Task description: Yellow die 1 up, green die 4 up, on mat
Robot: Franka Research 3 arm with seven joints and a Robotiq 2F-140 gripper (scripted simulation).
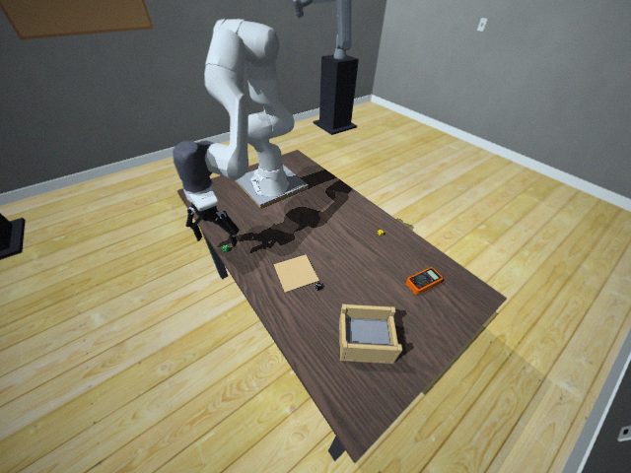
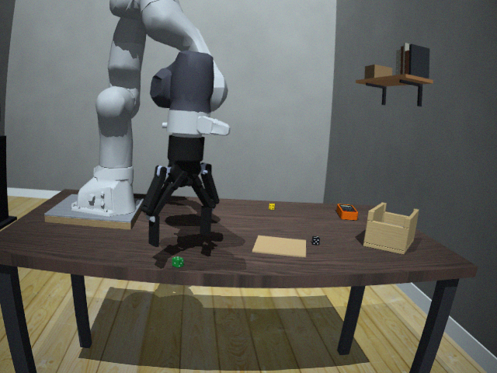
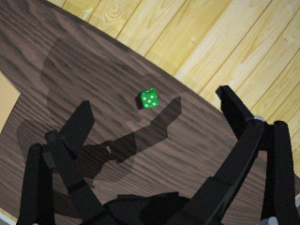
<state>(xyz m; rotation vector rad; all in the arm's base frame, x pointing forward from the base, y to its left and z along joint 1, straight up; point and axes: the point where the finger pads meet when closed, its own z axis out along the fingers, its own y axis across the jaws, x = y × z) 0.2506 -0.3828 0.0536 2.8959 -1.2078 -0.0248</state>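
Hovering fully open and empty, the hand (image 2: 178, 236) may knock the green die (image 2: 178, 261) off the near tabletop (image 2: 321, 269) edge at lower left.
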